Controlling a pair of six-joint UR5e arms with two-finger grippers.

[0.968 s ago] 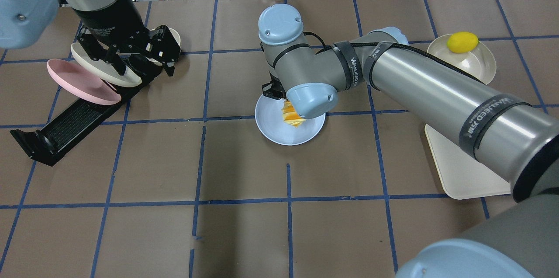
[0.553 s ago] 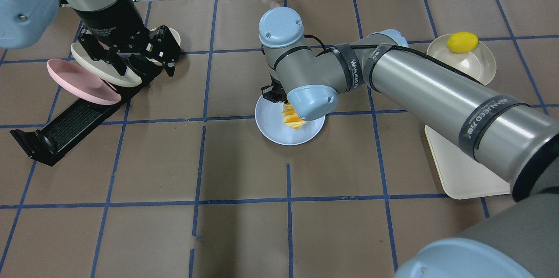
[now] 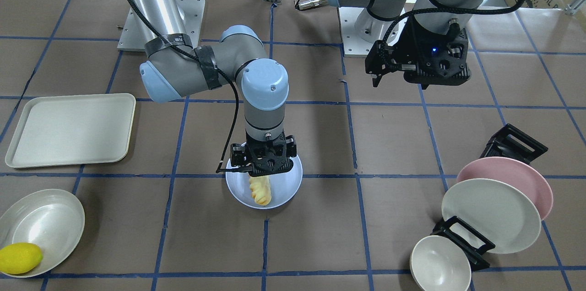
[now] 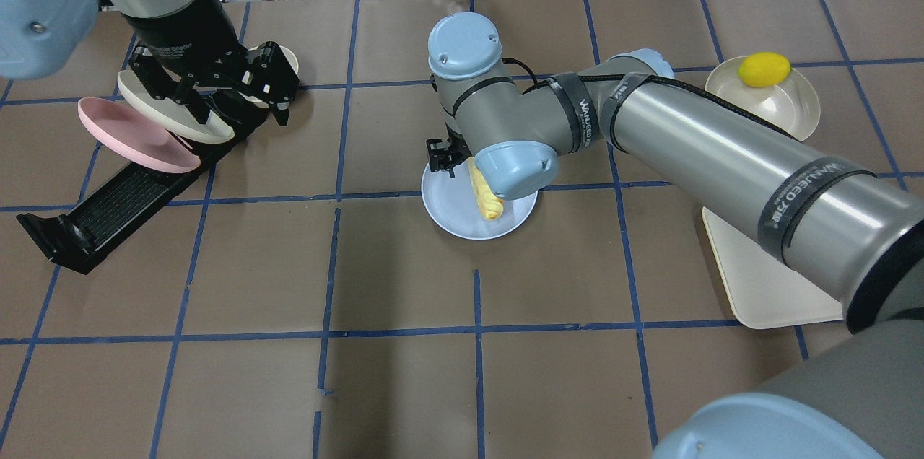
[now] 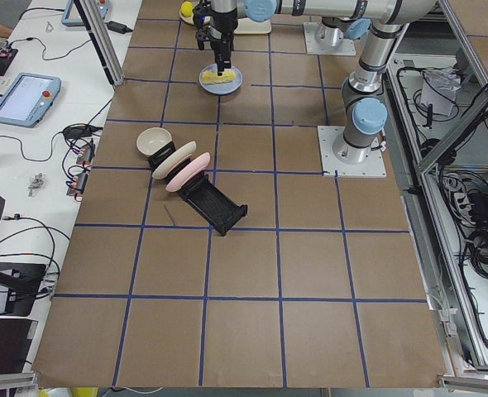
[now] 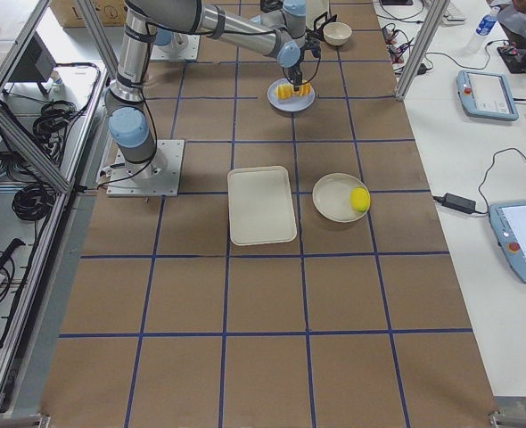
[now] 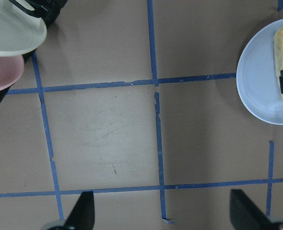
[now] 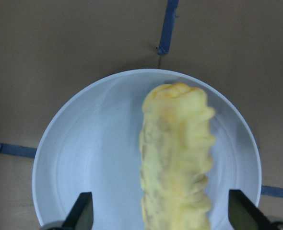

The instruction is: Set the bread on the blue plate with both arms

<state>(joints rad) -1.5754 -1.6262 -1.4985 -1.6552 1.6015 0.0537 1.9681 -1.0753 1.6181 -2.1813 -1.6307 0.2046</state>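
Lies flat as bread (image 8: 177, 158), pale and bumpy side up, on the round, matte blue plate (image 3: 286, 188), one end close to the rim. Straddled from above by the right claw (image 3: 264, 171), spread wide, clear on both sides. Beyond, open brown counter (image 3: 320, 245) with blue tape lines. Well apart, left claw (image 3: 419, 73) also spread wide, holding nothing.
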